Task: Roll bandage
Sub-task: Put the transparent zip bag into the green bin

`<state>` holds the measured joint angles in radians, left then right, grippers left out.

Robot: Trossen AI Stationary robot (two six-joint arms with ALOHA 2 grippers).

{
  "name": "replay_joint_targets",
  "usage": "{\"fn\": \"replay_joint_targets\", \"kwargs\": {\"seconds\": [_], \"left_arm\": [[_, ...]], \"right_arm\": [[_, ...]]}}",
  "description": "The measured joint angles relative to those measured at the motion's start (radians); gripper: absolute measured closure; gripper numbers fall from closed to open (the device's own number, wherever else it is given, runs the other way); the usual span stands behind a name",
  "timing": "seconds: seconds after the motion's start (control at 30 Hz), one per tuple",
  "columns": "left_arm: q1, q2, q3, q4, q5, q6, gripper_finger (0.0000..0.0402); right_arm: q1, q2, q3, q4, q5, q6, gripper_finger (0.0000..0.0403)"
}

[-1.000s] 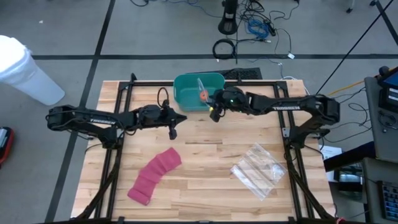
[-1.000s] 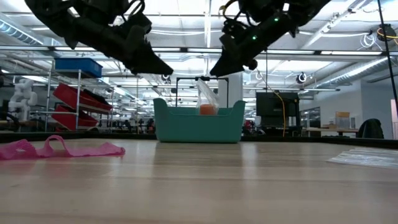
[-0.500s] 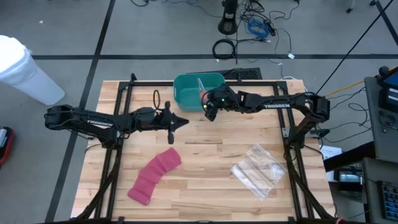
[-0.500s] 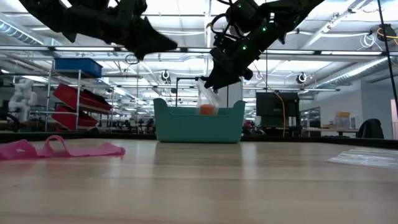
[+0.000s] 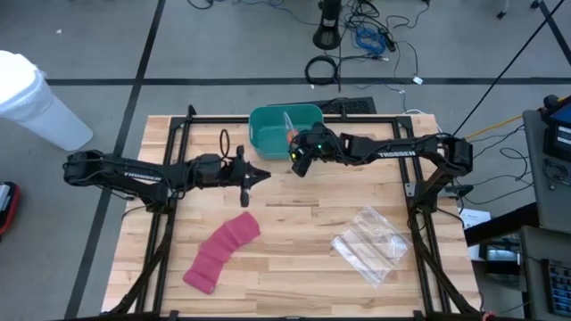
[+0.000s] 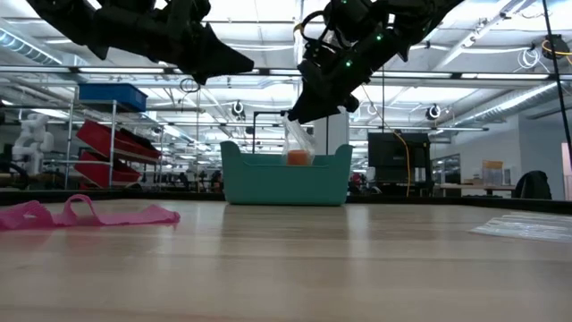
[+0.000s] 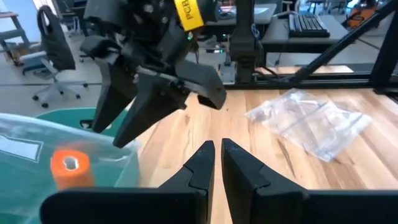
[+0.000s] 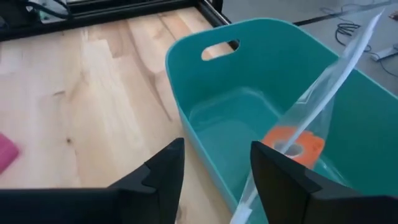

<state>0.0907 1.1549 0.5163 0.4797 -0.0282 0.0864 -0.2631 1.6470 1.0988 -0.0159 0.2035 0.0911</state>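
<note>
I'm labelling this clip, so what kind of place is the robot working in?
Probably a robotics lab or workshop. The wooden table stands on a grey floor strewn with cables, and the low view shows shelving with red and blue bins, a monitor and long ceiling lights behind it.

We are in a robotics lab: a wooden table (image 5: 285, 214) sits on a grey floor, cables (image 5: 357, 40) tangled at 12 o'clock, and beyond it shelving with red bins (image 6: 112, 143), monitors (image 6: 391, 154) and office chairs (image 7: 53, 53).
</note>
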Motion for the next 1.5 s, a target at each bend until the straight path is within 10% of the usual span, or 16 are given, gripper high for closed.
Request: {"fn": "replay_joint_targets", "kwargs": {"seconds": [1.07,1.5], "left_arm": [[-0.034,0.0,-0.127,0.327,-0.002,0.024,0.0366],[-0.015,0.0,-0.127,0.191,-0.003,-0.002,0.0366]], "right_arm": [[0.05,-0.015,0.007,-0.01,0.064,-0.044,0.0236],[-0.035,0.012,0.175,-0.257,0.03,0.024,0.0236]]}}
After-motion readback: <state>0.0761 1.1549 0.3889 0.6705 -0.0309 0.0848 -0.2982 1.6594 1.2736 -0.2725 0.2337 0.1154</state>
